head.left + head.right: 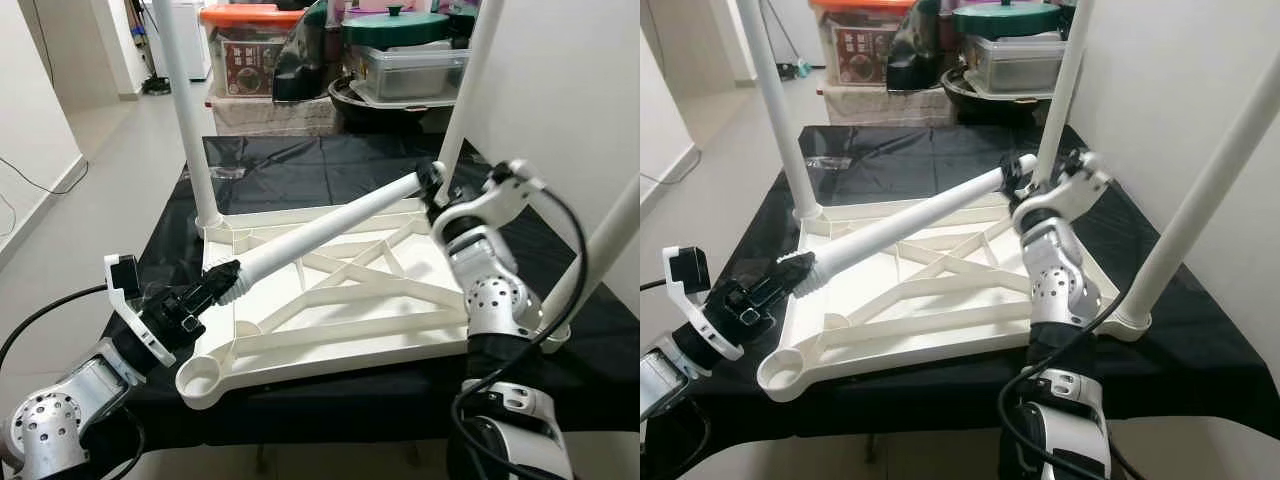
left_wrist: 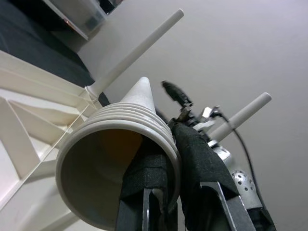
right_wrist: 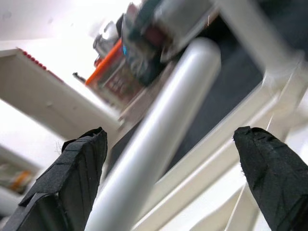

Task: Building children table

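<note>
The loose leg (image 1: pixel 320 232) is held slanted over the upturned tabletop (image 1: pixel 340 300), which lies on the black-covered table (image 1: pixel 300 170). Its ribbed end is pinched by the left gripper (image 1: pixel 212 290), one finger (image 2: pixel 144 178) inside the rim. The right gripper (image 3: pixel 168 159) is spread wide around the far end, not touching.

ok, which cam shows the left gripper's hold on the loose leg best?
Left wrist view: the fingers pinch the rim of the leg, one inside its hollow threaded end, one outside. Both eye views show the left gripper at that end, contact too small. Right wrist view shows the leg's shaft.
</note>
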Controlling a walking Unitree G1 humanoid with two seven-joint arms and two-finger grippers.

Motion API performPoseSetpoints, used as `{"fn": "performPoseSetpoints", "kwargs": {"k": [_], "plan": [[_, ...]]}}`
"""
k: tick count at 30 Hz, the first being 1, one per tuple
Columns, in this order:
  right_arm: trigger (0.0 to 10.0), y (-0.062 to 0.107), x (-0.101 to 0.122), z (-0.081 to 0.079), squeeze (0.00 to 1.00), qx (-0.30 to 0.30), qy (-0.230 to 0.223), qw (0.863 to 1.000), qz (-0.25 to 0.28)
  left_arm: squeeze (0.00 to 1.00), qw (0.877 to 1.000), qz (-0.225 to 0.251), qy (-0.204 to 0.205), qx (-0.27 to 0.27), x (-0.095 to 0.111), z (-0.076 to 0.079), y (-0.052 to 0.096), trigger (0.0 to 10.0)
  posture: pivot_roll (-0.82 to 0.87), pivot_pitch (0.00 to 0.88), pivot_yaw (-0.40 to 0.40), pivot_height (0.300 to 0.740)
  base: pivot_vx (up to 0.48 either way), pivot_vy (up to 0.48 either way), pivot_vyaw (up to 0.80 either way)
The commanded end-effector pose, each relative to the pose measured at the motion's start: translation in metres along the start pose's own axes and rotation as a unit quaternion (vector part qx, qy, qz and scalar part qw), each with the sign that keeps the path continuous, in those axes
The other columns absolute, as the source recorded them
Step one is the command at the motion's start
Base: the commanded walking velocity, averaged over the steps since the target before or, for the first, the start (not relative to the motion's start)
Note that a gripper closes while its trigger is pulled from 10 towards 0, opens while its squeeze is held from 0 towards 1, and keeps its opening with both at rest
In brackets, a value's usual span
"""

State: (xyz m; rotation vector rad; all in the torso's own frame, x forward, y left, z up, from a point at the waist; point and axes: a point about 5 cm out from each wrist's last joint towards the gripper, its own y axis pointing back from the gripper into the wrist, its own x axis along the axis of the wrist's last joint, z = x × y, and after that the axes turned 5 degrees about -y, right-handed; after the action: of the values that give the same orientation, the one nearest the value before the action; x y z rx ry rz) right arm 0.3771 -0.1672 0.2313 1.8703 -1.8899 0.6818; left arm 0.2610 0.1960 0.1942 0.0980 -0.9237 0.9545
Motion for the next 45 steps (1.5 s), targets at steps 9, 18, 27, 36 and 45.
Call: {"fn": "performPoseSetpoints", "kwargs": {"k": [9,18,27,36,45], "plan": [[10.0,0.005,-0.033,-0.009,0.00,0.032,-0.135,0.985,-0.106,0.00,0.999,0.002,0.001,-0.033,-0.003,0.012,-0.009,0.0,0.03,0.000,-0.056,0.740,0.000,0.000,0.00],[10.0,0.011,-0.044,-0.028,0.00,0.080,-0.191,0.966,-0.157,0.00,0.999,-0.003,0.008,-0.042,-0.008,0.016,-0.012,0.0,0.03,0.000,-0.054,0.740,0.000,0.000,0.00],[10.0,0.019,-0.055,-0.033,0.00,0.090,-0.222,0.953,-0.184,0.00,0.999,-0.007,0.014,-0.048,-0.012,0.017,-0.015,0.0,0.03,0.000,-0.052,0.740,0.000,0.000,0.00],[10.0,0.028,-0.062,-0.045,0.00,0.114,-0.250,0.939,-0.205,0.00,0.998,-0.010,0.020,-0.051,-0.014,0.018,-0.017,0.0,0.02,0.000,-0.048,0.740,0.000,0.000,0.00],[10.0,0.033,-0.066,-0.049,0.00,0.116,-0.258,0.934,-0.216,0.00,0.998,-0.012,0.023,-0.053,-0.016,0.018,-0.019,0.0,0.02,0.000,-0.045,0.740,0.000,0.000,0.00]]}}
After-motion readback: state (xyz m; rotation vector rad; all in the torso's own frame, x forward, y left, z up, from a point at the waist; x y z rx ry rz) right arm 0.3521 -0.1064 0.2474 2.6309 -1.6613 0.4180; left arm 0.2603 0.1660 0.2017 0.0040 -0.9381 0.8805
